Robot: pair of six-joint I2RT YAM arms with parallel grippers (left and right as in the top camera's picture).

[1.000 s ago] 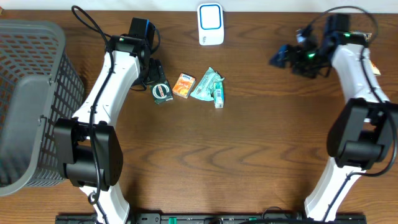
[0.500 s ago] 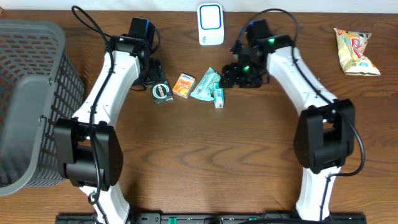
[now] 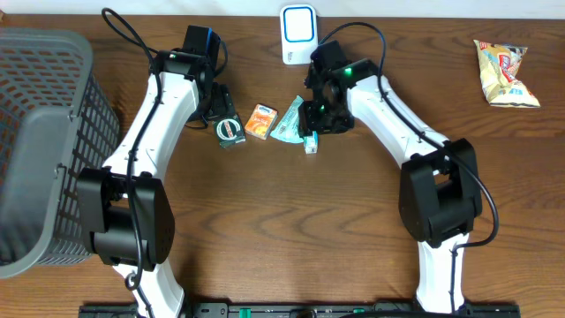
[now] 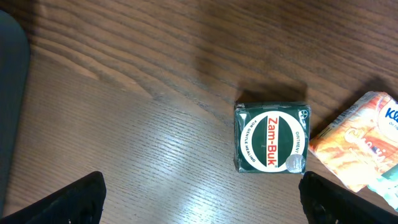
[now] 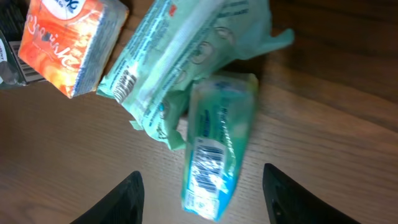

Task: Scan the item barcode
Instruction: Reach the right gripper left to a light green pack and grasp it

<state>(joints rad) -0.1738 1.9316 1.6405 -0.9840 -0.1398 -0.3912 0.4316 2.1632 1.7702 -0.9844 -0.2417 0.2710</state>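
My right gripper (image 5: 202, 198) hung over the small teal pack (image 5: 214, 155), jaws apart on either side of it and gripping nothing. The pack's barcode label faced up between the fingertips. My left gripper (image 4: 205, 208) stood wide open and empty, with the green box (image 4: 272, 138) marked "Zam-Buk" and "ointment" just ahead of it.

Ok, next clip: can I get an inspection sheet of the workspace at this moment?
Surface: wooden table, no spills seen.
Job's things: white scanner at the far edge; Zam-Buk box, orange pack, mint packet and small teal pack, barcode up, clustered mid-table.
Clutter: snack bag apart at far right.
Grippers: left gripper open near the Zam-Buk box; right gripper open astride the small teal pack, not touching.
Cables: black cables looped on both arms.
Surroundings: grey basket at left.
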